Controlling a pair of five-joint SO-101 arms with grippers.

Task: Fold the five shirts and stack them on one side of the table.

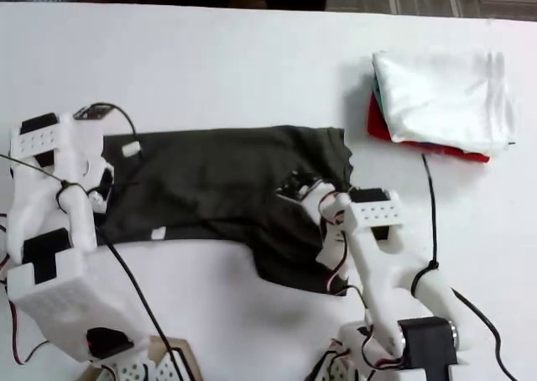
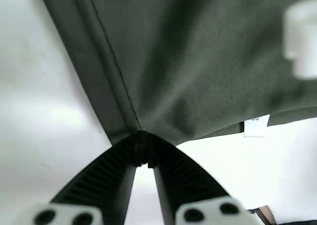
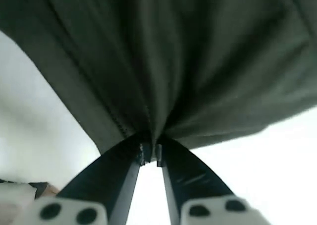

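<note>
A dark olive shirt (image 1: 222,188) lies stretched across the middle of the white table (image 1: 210,54), folded lengthwise. My left gripper (image 1: 101,188) is at the shirt's left end, shut on its hemmed corner (image 2: 130,121); the pinch point shows at the left gripper (image 2: 142,158). My right gripper (image 1: 306,192) is over the shirt's right part, shut on bunched olive cloth (image 3: 163,61) that gathers into the right gripper (image 3: 150,153). A stack of folded shirts (image 1: 440,104), white on top with red and green beneath, sits at the back right.
A black cable (image 1: 432,221) runs from the right arm toward the stack. Another cable (image 1: 126,272) trails along the left arm's base near the front edge. Bare table lies behind the shirt and at front centre.
</note>
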